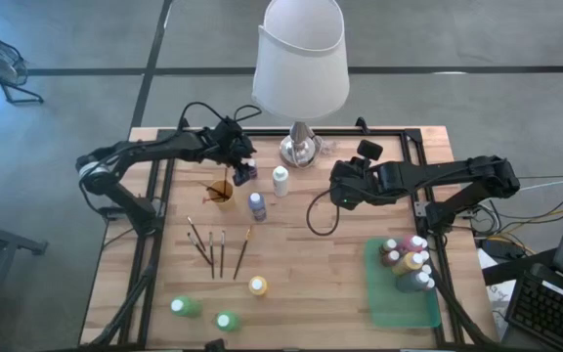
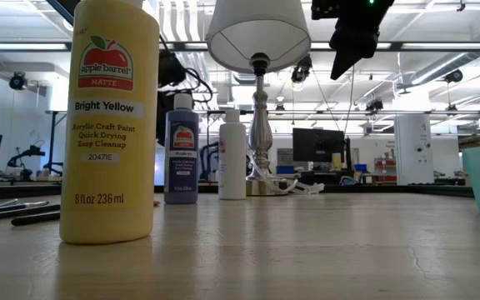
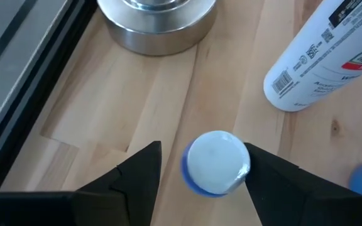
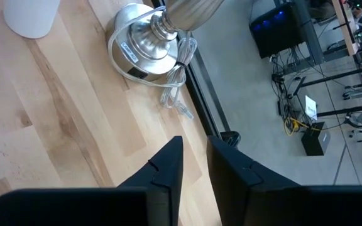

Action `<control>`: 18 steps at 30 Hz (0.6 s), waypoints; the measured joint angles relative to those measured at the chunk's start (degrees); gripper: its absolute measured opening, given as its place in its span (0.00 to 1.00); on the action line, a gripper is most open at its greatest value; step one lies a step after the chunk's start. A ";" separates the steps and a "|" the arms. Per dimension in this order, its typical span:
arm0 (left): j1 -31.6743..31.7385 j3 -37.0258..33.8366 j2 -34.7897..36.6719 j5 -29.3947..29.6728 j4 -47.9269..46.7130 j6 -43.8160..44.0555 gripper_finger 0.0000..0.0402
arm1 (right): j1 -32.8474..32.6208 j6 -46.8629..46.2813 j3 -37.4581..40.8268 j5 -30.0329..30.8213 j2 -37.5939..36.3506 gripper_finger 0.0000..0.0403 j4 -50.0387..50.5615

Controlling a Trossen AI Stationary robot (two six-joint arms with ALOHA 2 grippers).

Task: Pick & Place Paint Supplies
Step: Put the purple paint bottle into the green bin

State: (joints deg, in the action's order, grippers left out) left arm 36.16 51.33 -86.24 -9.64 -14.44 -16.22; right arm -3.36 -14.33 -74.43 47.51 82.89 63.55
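Left claw (image 3: 200, 169) stands open, holding nothing, with a small blue bottle (image 3: 215, 162) upright between its fingers. Light, rigid, smooth plastic: grip the body below the cap.

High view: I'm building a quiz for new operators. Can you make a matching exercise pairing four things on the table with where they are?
Column one:
1 paintbrushes
2 white bottle
3 green tray
4 left gripper

Column two:
a beside the lamp base
b open around a small bottle
c lying flat, left of centre
d carrying a cluster of bottles

Pairs: 1-c, 2-a, 3-d, 4-b
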 joint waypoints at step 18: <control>0.00 0.18 -0.02 -0.27 0.30 0.02 0.30 | 0.00 -0.22 0.01 0.00 0.00 0.25 0.00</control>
State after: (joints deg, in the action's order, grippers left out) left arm 36.16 51.51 -86.26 -9.91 -14.14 -16.20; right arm -3.36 -14.55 -74.43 47.51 82.89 63.55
